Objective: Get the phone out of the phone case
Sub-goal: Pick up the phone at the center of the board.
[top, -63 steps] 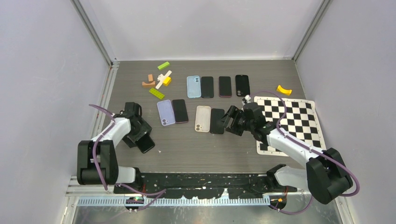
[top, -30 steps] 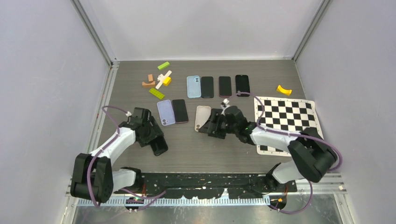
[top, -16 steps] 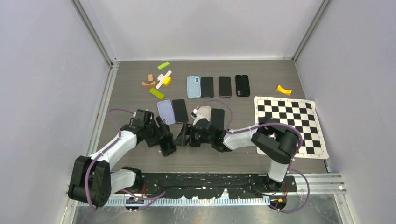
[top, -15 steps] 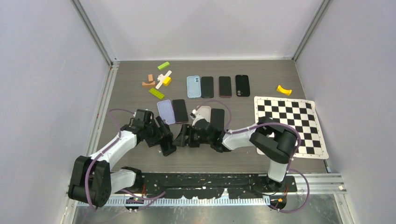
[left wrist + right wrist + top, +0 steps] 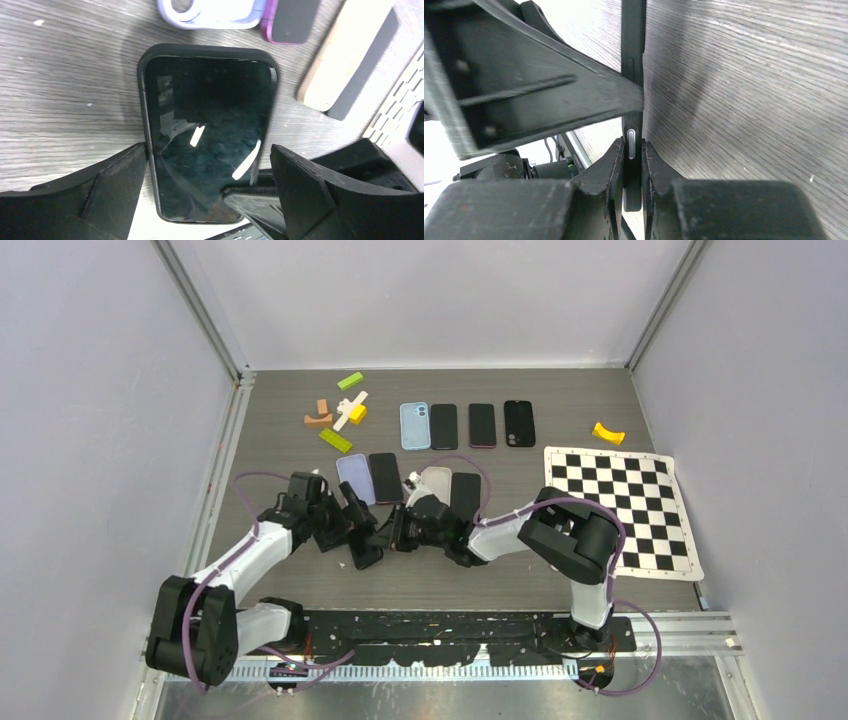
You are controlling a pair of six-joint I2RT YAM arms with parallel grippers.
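Note:
The phone [image 5: 207, 125], its dark glass up, is in a black phone case [image 5: 141, 100], held up off the table. My left gripper [image 5: 209, 150] is open and astride it. One finger [image 5: 107, 187] sits at the case's left side and the other [image 5: 320, 192] stands a little off its right side. My right gripper [image 5: 631, 150] is shut on the cased phone's thin edge [image 5: 631, 60], just by the side button. From the top view the two grippers [image 5: 352, 530] [image 5: 393, 532] meet over the phone [image 5: 366, 552].
Behind lie a lilac case [image 5: 351, 478], a phone [image 5: 386, 476], a beige case [image 5: 436, 480] and a dark phone [image 5: 465, 495]. Farther back is a row of several more [image 5: 468, 425]. Toy blocks [image 5: 338, 415] are at the back left. A checkerboard mat [image 5: 625, 502] lies right.
My right arm swept left from the beige case to the phone and shut on its edge. My left gripper lifted the phone and carried it rightward, then its jaws widened.

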